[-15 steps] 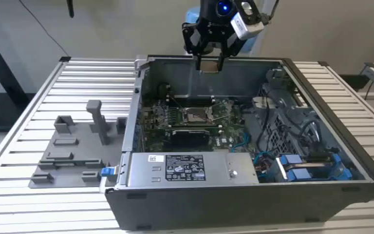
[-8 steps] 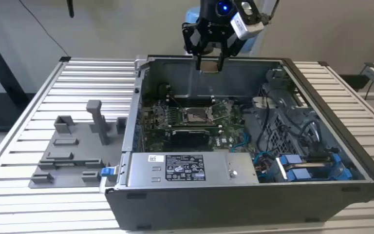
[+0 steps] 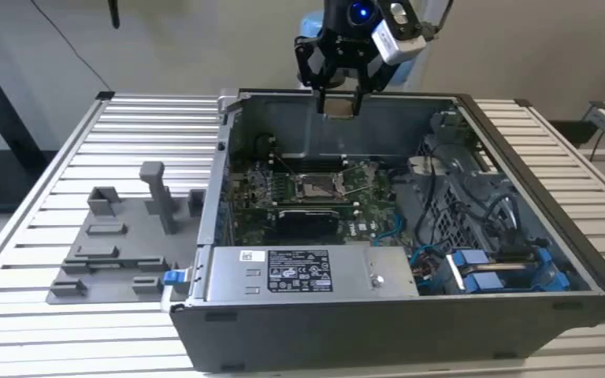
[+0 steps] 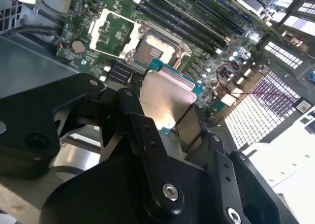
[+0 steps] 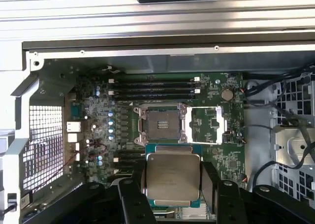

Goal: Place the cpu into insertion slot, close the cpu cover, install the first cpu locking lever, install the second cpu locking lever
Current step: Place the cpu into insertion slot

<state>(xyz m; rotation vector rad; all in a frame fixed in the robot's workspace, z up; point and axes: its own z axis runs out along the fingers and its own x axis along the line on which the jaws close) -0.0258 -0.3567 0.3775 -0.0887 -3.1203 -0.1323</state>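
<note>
- The gripper hangs in the air above the far edge of the case.
- It is clamped on the cpu and holds it by two sides.
- In the first wrist view, the cpu sits flat between two dark fingers, with its shiny metal top facing the camera.
- In the second wrist view, the cpu shows the same shiny top and a thin blue-green rim.
- The cpu is up off the board and is not yet in the slot.
- The slot sits near the middle of the board.
- In both wrist views, the slot is a dark square with a silver rim.
- The cover is flipped open and lies just beside the slot, touching it along one side.
- The green board shows through the cover's window.
- Long black slots run side by side on the board near the slot.
- The case lies open on a slatted table, closer to the exterior view's right edge.
- A grey holder rests on the table just beside the case, on the exterior view's left.
</note>
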